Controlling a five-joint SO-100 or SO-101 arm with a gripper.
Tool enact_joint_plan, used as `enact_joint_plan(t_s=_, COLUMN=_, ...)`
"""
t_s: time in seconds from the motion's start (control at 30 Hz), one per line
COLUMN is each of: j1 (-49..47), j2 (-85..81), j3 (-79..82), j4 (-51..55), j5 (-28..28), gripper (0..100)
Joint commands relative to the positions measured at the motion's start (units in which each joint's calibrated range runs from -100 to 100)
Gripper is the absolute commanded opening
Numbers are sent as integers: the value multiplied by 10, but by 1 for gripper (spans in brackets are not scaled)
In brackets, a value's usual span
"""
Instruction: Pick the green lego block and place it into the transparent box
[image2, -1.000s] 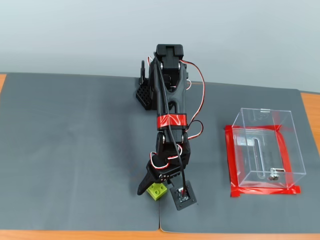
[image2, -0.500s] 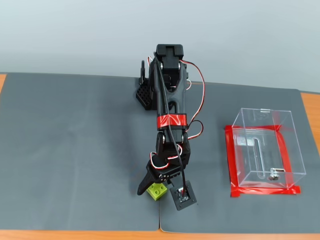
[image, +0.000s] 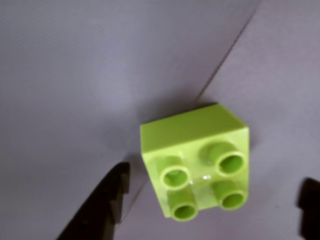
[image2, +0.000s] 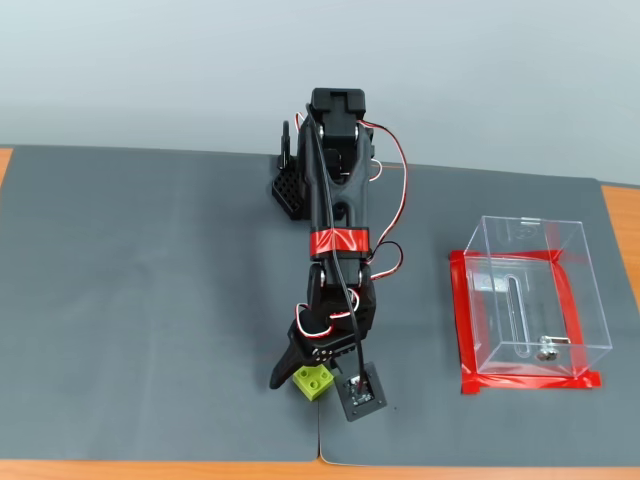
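Your jaws (image: 210, 200) straddle the green lego block (image: 199, 165), still apart at bottom of wrist view; close them next.

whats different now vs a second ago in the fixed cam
Only a small shift: in the fixed view the arm's forearm and gripper have edged slightly left and back, away from the mat's near edge. The jaws are open around the green lego block, which the wrist view shows sitting between the fingers, not clamped. The block itself and the transparent box stayed where they were.

Fixed view faces the arm from high in front; wrist view looks down close; both share the green lego block (image: 197, 162) (image2: 313, 380).
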Motion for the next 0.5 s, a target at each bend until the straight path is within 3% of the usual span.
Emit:
enact_joint_plan(t_s=0.0, j1=3, j2=-4, j3=-26, j4=-7, j5=2, gripper=28)
enact_joint_plan(t_s=0.2, j1=1, j2=-4, j3=-23, j4=-7, j5=2, gripper=17)
enact_joint_plan(t_s=0.47, j1=1, j2=-4, j3=-20, j4=-7, j5=2, gripper=11)
